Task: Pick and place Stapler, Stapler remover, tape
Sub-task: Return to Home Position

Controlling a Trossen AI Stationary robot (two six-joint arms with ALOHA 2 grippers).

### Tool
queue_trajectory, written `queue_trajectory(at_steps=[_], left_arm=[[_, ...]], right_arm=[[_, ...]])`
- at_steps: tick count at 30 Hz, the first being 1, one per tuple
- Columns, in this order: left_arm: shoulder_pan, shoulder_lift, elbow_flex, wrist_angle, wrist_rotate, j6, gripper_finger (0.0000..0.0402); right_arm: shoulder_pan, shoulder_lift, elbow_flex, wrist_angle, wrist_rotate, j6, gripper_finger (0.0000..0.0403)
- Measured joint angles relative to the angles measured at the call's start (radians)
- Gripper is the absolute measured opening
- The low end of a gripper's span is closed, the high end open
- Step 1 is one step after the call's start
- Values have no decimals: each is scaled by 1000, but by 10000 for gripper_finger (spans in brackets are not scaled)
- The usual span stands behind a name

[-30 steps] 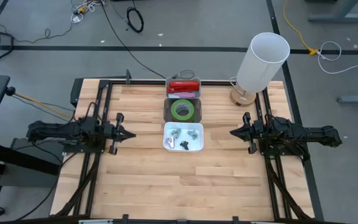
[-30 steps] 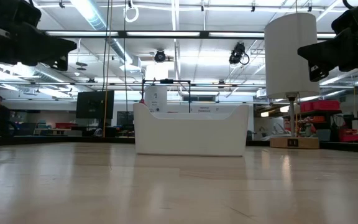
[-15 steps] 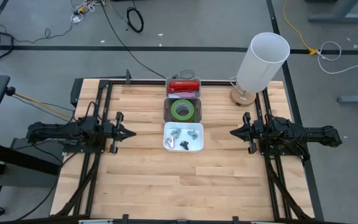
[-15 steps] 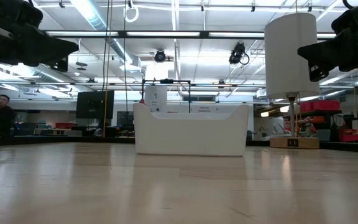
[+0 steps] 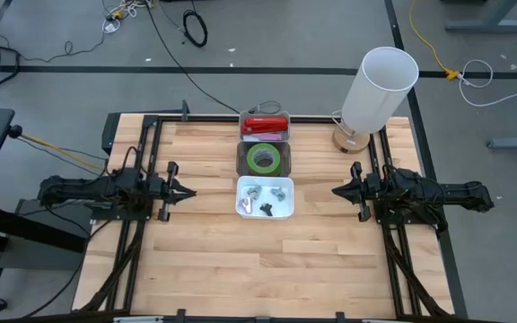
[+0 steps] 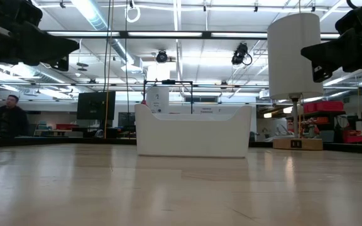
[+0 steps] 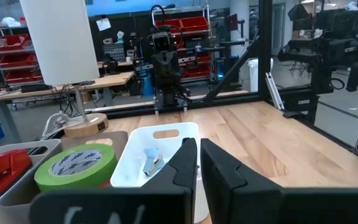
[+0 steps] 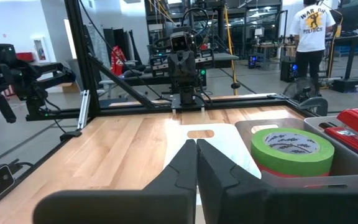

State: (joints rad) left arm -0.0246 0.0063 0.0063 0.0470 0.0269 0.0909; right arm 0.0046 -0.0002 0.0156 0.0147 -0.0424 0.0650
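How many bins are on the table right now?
3, in a line at the middle of the table: grey bin with the red stapler, black bin with the green tape, white bin with staple removers. None seems hidden.

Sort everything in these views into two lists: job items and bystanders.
Job: red stapler in the grey bin; green tape in the black bin; staple removers in the white bin; left claw and right claw, both shut, at the table's sides.
Bystanders: white lamp on a corner near the right arm; person in the room behind.
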Motion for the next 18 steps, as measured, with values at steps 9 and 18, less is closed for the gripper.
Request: queue_trajectory(at_steps=[9,18], left_arm=[[0,0,0,5,0,0,24],[0,0,0,7,0,0,25]], right_arm=[[0,0,0,0,0,0,13],[0,0,0,0,0,0,13]])
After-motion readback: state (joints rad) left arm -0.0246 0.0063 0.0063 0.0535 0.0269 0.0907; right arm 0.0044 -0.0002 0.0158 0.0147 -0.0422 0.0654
